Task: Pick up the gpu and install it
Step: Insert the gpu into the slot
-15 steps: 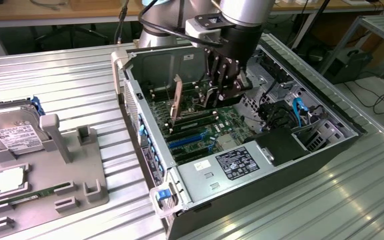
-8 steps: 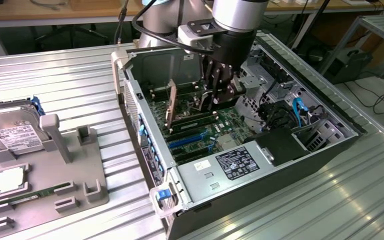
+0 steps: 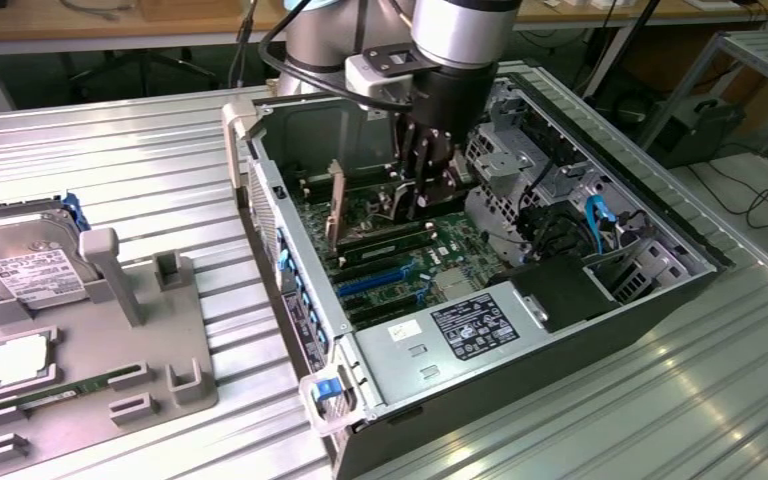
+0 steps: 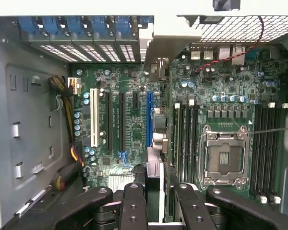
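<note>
Jaws clenched on the gpu (image 4: 153, 184), the gripper (image 3: 427, 190) holds the card edge-down inside the open case (image 3: 651, 215), over the motherboard (image 3: 471, 240) at about its twelve o'clock, mid-install; seating looks to call for squaring it to the blue slot (image 4: 149, 120)

The tool (image 3: 427, 205) hangs inside the open computer case (image 3: 624, 290), the gpu (image 4: 153, 158) between its fingers — motherboard (image 3: 411, 250) beneath, hard drive (image 3: 31, 270) well apart on the bench (image 3: 131, 160).
</note>
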You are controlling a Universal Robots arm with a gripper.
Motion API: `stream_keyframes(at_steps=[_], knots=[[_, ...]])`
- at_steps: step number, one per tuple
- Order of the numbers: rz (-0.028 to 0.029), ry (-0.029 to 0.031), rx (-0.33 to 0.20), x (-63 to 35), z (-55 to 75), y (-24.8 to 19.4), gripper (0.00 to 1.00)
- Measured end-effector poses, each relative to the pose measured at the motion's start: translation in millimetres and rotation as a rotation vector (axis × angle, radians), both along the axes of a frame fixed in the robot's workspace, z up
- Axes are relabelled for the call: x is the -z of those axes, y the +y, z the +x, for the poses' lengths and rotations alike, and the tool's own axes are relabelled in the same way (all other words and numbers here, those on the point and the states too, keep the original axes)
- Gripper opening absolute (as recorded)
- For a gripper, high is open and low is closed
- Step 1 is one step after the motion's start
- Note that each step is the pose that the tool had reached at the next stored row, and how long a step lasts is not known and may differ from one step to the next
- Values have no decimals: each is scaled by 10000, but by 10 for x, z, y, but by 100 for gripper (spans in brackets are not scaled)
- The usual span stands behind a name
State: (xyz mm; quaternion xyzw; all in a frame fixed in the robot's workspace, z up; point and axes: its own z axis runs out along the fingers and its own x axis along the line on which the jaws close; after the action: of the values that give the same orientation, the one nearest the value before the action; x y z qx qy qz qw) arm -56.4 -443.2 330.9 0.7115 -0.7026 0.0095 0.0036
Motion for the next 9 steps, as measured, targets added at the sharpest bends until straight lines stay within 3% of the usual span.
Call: stream_keyframes(at_steps=[9], knots=[[14, -41, -98, 116, -98, -38, 27]])
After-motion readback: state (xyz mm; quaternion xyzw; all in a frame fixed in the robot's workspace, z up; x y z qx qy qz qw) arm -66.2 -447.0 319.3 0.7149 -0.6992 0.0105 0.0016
